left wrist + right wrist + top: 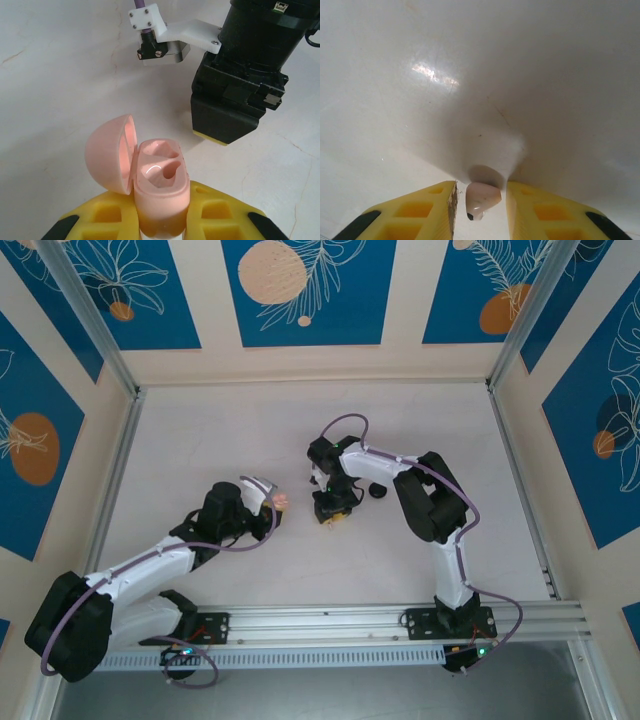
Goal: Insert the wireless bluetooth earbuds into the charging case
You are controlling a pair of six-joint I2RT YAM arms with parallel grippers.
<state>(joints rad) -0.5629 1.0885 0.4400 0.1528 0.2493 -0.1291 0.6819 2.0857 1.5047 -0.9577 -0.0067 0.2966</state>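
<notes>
Mid-table, an open pink plastic charging case [160,175] is clamped in the left gripper [162,225]; a small pale-pink earbud [482,198] is flanked by the right gripper [480,192], contact unclear.

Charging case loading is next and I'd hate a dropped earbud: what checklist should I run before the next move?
1. Charging case lid open: ok, flipped aside.
2. Both wells empty: ok.
3. Left gripper clamping the case: ok, at its base.
4. Earbud sits inside the right gripper: ok.
5. Grip on the earbud firm: cannot tell, contact on one side is unclear.
6. Right gripper above the case: not ok, the top view shows it beside the case, apart.
</notes>
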